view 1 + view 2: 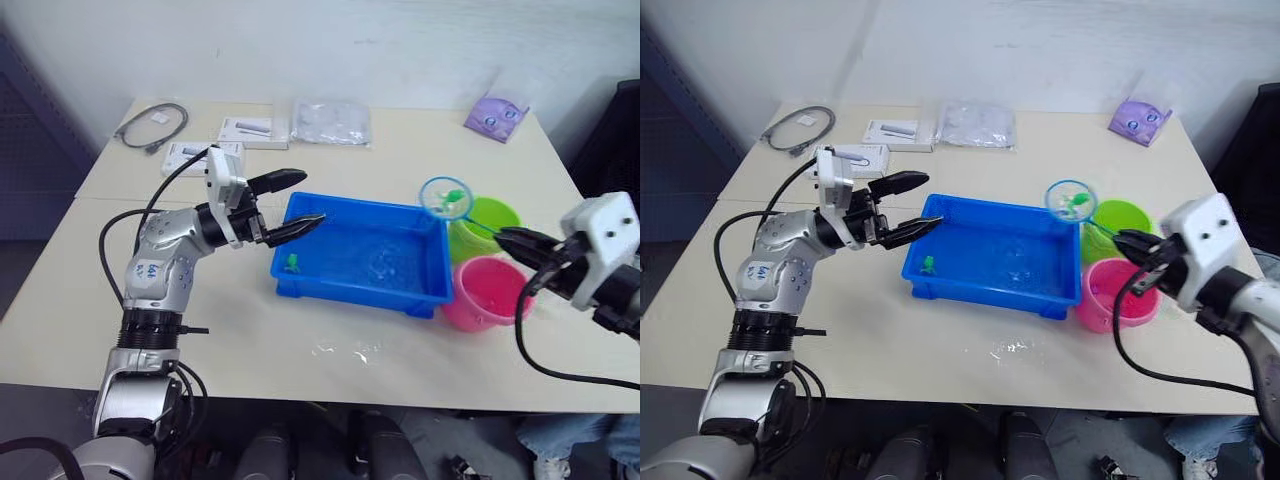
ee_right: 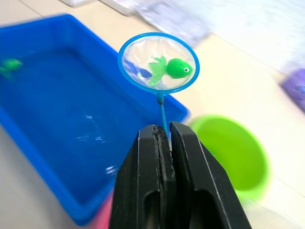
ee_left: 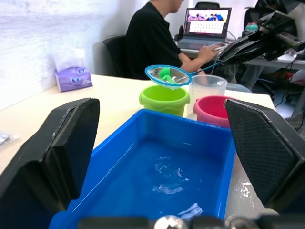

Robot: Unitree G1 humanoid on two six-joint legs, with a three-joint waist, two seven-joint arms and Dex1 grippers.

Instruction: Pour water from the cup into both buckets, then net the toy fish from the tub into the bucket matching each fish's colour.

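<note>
Cream table (image 1: pixel 250 340) – no readable writing; right gripper (image 2: pixel 163 134) pinches net (image 1: pixel 445 197) handle, hoop toward tub (image 1: pixel 432 300), green fish (image 2: pixel 171 69) inside; left gripper (image 1: pixel 292 203) spread

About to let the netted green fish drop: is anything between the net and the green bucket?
Nothing visible. The net, shut in the right pincer, holds the green fish beside the green bucket, whose open mouth is unobstructed; the hoop is not yet over it.
</note>
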